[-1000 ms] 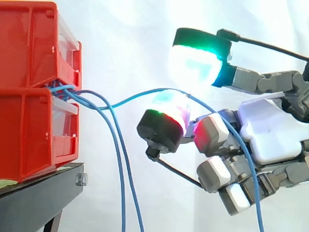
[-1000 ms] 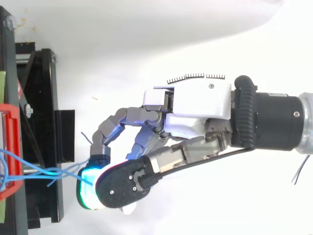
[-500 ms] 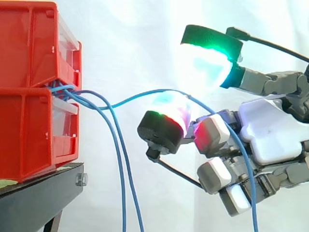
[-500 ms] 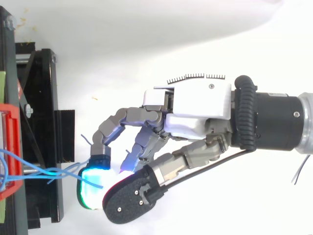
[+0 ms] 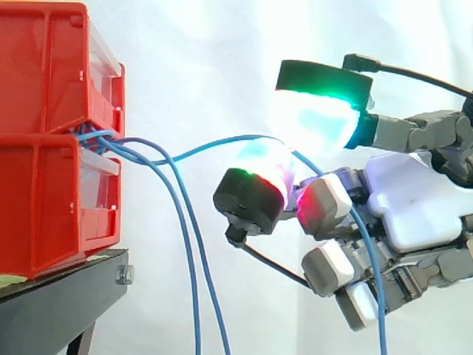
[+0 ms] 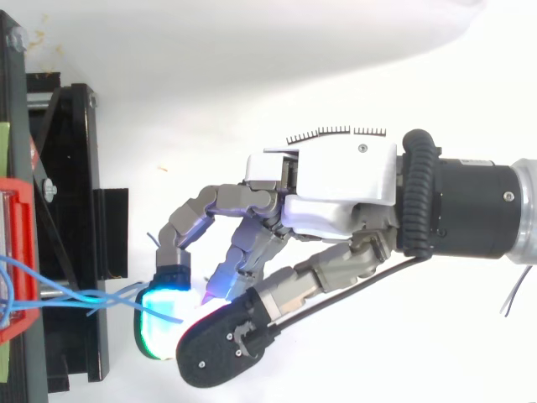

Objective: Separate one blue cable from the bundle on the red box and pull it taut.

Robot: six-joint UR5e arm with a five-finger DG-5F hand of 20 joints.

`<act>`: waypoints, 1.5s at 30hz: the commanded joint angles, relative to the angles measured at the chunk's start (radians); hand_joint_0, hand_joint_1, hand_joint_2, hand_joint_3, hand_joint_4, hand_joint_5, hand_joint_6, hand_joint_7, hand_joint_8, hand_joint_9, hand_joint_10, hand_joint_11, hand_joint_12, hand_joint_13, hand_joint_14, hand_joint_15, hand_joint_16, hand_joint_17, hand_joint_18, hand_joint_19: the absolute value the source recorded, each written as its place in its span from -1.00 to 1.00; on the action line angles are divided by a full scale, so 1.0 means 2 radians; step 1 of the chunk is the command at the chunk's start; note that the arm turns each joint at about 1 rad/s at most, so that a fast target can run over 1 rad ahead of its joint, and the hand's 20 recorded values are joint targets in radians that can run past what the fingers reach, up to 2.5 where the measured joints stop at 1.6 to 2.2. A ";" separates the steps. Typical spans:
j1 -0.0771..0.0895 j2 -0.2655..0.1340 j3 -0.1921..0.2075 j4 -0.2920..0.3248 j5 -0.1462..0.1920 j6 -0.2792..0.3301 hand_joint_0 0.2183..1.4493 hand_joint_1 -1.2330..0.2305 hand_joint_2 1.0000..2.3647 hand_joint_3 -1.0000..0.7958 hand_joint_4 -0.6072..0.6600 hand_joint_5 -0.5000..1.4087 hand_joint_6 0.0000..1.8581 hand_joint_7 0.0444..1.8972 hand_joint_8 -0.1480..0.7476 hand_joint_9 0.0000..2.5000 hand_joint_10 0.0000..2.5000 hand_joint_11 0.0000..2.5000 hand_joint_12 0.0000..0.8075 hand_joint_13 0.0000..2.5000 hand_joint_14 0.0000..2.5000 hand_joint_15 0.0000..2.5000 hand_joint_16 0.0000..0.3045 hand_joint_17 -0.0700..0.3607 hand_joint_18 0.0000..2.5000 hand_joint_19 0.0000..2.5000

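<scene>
thumb has moved down a little since 1 s ago, and the 2 slack cables [image 5: 194, 296] hanging below the red box [image 5: 44, 148] drifted a bit away from it. hand [image 5: 414, 203] sits well apart from the box, fingers curled. 1 blue cable [image 5: 240, 137] is hooked over a glowing fingertip pad [image 5: 255, 188], w/ the thumb pad just above it. that cable runs from the bundle [image 5: 92, 137] at the box front, sagging slightly.
</scene>
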 commanded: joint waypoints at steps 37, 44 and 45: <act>-0.003 0.024 0.000 -0.099 0.070 -0.114 -0.37 -0.46 -0.98 -0.15 -0.01 -0.54 -0.02 0.07 -0.31 -0.12 -0.99 -0.61 -0.13 -0.25 -0.98 -0.48 -0.74 -0.25 -0.29 -0.54; 0.001 0.024 -0.001 -0.091 0.070 -0.117 -0.37 -0.45 -0.98 -0.15 0.00 -0.54 -0.02 0.07 -0.30 -0.12 -0.99 -0.60 -0.13 -0.25 -0.98 -0.47 -0.73 -0.25 -0.29 -0.54; 0.001 0.024 -0.001 -0.089 0.070 -0.117 -0.37 -0.45 -0.98 -0.15 0.00 -0.54 -0.02 0.07 -0.30 -0.12 -0.99 -0.60 -0.13 -0.25 -0.98 -0.47 -0.73 -0.25 -0.29 -0.54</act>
